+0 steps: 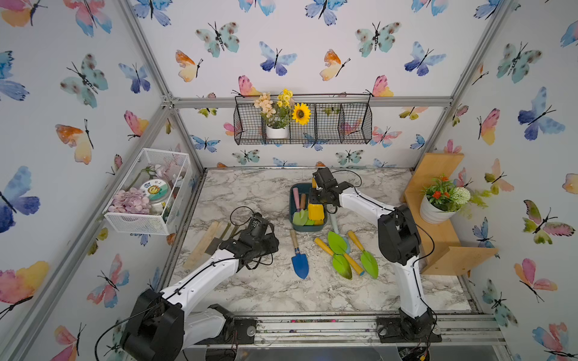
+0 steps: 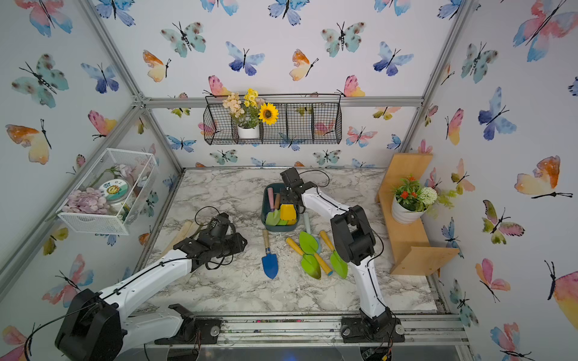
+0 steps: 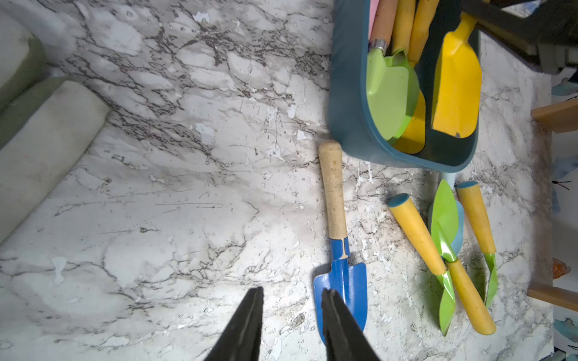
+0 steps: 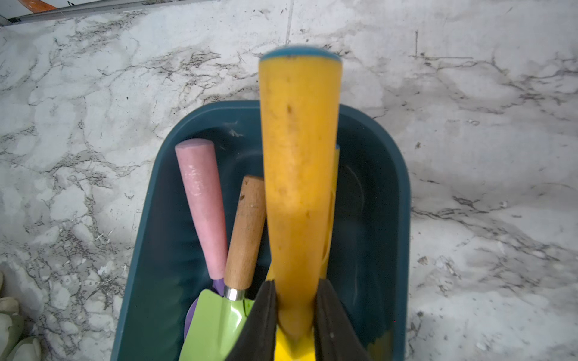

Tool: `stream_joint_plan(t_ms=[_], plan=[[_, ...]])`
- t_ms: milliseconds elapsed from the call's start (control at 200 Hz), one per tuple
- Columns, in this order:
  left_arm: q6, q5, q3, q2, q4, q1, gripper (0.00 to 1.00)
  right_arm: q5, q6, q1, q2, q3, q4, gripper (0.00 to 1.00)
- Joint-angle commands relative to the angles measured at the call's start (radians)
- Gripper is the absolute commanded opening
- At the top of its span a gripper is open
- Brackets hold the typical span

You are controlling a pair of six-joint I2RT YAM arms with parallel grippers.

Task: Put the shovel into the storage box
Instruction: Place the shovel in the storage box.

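The storage box is a dark teal tub at the middle of the marble table. It holds a green-bladed shovel and a pink-handled one. My right gripper is shut on the handle of a yellow shovel, which hangs over the box's right half with its blade low inside. My left gripper is open and empty above the bare table, beside the blade of a blue shovel lying in front of the box.
Three green-bladed shovels with yellow handles lie crossed to the right of the blue one. Wooden sticks lie at the left edge. A white wire basket, a black wire rack and a wooden shelf with a potted plant line the walls.
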Motion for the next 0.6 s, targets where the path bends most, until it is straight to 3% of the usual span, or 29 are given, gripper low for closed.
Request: stream_joint_plan(t_ms=[0, 265, 481, 596], plan=[[0.0, 0.028, -0.012, -0.005, -0.001, -0.004, 0.38, 0.037, 0.029, -0.004, 0.004, -0.025, 0.022, 0.22], [0.002, 0.03, -0.011, 0.003, 0.001, -0.004, 0.38, 0.061, 0.046, -0.004, -0.01, -0.059, 0.017, 0.24], [0.005, 0.031, -0.008, 0.009, 0.001, -0.004, 0.38, 0.077, 0.047, -0.004, -0.026, -0.06, 0.011, 0.35], [0.006, 0.033, -0.002, 0.012, 0.003, -0.006, 0.38, 0.078, 0.035, -0.004, -0.04, -0.048, -0.001, 0.36]])
